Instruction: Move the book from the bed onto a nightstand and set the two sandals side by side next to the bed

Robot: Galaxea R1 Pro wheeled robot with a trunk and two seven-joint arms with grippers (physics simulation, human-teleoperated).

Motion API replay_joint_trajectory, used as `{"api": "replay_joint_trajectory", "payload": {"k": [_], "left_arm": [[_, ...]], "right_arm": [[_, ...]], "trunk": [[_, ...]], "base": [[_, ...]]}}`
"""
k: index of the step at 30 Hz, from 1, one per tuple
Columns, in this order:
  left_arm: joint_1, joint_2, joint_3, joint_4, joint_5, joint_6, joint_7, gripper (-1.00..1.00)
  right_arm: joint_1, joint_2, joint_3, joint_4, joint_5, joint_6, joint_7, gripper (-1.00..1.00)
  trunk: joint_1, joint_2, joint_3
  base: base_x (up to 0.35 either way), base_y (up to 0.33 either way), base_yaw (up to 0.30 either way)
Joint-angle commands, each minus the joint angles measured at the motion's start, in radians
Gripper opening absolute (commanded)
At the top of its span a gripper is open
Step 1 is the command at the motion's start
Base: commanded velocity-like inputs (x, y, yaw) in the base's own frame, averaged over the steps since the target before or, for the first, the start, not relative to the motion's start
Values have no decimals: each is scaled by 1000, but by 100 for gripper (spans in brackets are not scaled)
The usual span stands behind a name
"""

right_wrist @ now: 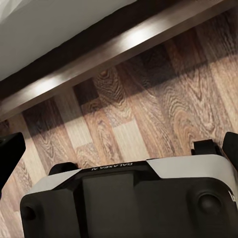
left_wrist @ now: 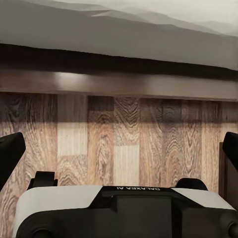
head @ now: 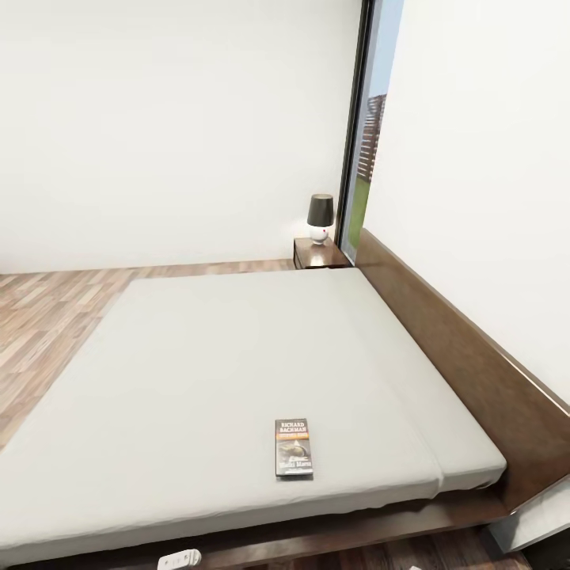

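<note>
The book lies flat on the off-white mattress of the bed, close to its near edge, dark cover up with an orange band. One nightstand stands at the far corner beside the headboard. The sandals are out of view. My left gripper hangs low over the wood floor facing the bed's side rail; its fingers are spread wide with nothing between them. My right gripper is likewise open and empty above the floor by the rail.
A black-shaded lamp sits on the far nightstand, next to a tall black-framed window. Wood-plank floor stretches along the bed's far left side. A pale glossy surface shows at the lower right, beyond the headboard.
</note>
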Motion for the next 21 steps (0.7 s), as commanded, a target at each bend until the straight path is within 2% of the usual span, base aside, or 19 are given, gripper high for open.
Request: {"api": "replay_joint_trajectory", "payload": {"k": [1,10,21], "left_arm": [[-1,1,3,2,11,0,-7,100],[-1,2,4,0,9,0,-7,100],[-1,2,2,0,9,-1,-8,100]], "right_arm": [[0,1,-5,1,3,-3,4,100],[0,1,-6,1,3,-3,4,100],[0,1,-6,0,3,-3,4,100]], "trunk": [[1,-2,-2],[1,-2,-4],[1,-2,-19]], "base": [[0,0,0],[0,0,0],[0,0,0]]}}
